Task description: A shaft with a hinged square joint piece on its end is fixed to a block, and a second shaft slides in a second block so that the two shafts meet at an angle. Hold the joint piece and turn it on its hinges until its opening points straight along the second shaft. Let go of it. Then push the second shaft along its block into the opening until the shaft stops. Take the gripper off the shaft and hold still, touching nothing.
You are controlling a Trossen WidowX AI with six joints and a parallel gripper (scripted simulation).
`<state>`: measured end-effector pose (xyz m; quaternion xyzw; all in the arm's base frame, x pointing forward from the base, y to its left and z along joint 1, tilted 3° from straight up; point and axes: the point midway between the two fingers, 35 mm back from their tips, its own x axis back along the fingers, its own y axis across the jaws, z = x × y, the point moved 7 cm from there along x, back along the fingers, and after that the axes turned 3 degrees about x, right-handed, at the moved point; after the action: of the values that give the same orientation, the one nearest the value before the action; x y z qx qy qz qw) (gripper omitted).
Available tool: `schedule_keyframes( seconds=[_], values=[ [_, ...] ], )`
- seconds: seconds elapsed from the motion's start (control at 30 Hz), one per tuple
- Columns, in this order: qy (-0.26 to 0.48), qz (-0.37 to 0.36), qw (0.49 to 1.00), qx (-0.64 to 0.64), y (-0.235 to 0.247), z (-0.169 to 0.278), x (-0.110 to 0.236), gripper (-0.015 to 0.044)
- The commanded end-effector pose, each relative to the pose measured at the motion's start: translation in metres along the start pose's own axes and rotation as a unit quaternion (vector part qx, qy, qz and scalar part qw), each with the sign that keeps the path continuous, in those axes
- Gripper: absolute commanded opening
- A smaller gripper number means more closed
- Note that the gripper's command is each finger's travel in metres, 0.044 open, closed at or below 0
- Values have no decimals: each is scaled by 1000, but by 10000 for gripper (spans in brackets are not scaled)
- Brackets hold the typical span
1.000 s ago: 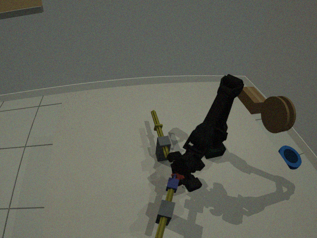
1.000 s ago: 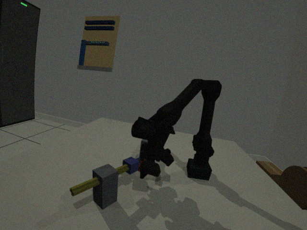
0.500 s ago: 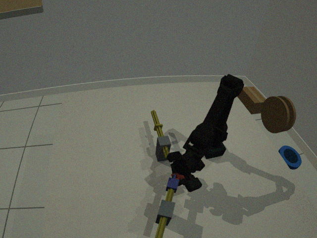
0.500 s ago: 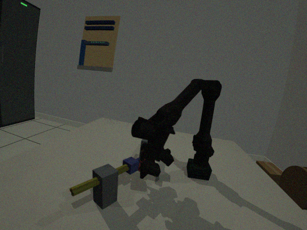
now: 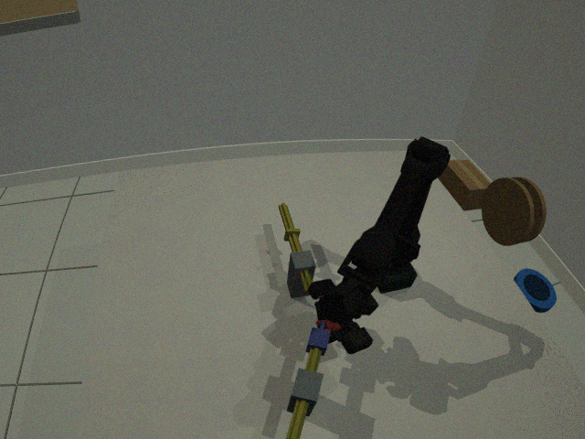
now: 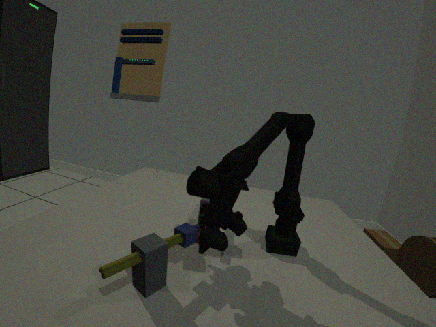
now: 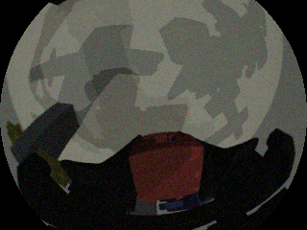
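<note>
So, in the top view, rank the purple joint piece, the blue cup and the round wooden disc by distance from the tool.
1. Purple joint piece, right beside the tool.
2. Blue cup, far right.
3. Wooden disc, upper right table edge.

A matt, plastic-like black finish is seen on the arm (image 6: 260, 140). The shafts (image 5: 296, 240) look like matt yellow plastic, and the blocks (image 6: 149, 263) have a dull grey, smooth surface. The joint piece (image 7: 165, 168) appears matt red. A wood-like brown surface is shown by the disc (image 5: 512, 209). The table (image 5: 164, 283) looks pale and matt.
</note>
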<state>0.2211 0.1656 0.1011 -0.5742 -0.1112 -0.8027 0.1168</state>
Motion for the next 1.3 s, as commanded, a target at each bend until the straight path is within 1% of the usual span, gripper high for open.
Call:
schedule_keyframes(
  seconds=[0.0,0.17,0.2,0.43,0.97,1.27],
  values=[
    [0,0,1000,0,0,0,0,147],
    [0,0,1000,0,0,0,0,16],
    [0,0,1000,0,0,0,0,0],
    [-6,3,1000,12,1,1,0,0],
    [-65,30,986,153,13,9,4,0],
    [-67,32,984,159,13,9,4,0]
  ],
)
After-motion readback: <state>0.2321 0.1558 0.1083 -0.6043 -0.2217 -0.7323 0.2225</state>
